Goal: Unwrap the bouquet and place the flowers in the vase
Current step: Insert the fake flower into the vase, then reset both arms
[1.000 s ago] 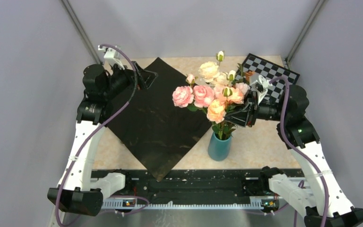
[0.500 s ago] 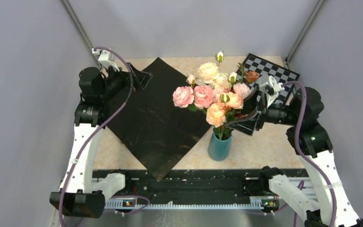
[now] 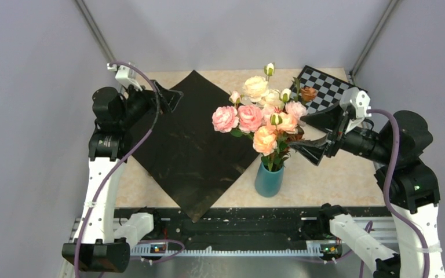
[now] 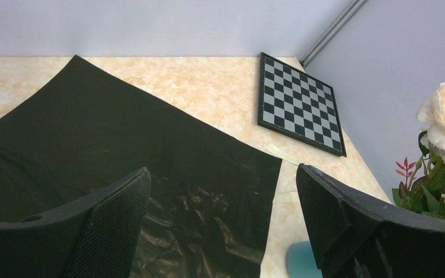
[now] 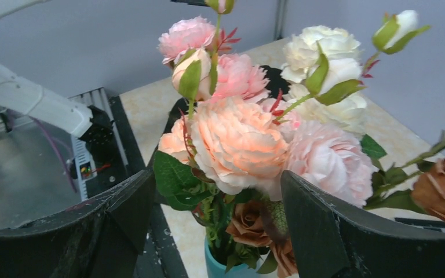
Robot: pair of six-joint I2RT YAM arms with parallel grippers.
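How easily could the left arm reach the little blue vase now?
Probably yes. Only the flat black paper lies between the open left tool and the vase. The flowers spread above its mouth and the right tool is on their far side, so a low approach looks free.

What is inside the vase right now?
The flowers stand in the vase, stems bunched at its mouth, blooms fanned above. Leaves and the vase wall hide the stem ends and anything else inside.

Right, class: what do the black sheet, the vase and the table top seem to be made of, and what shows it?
Black sheet: thin glossy paper or film, judging by creases and sheen. Vase: smooth teal, possibly ceramic or plastic; unclear. Table top: beige marbled pattern, matte, maybe laminate or stone.
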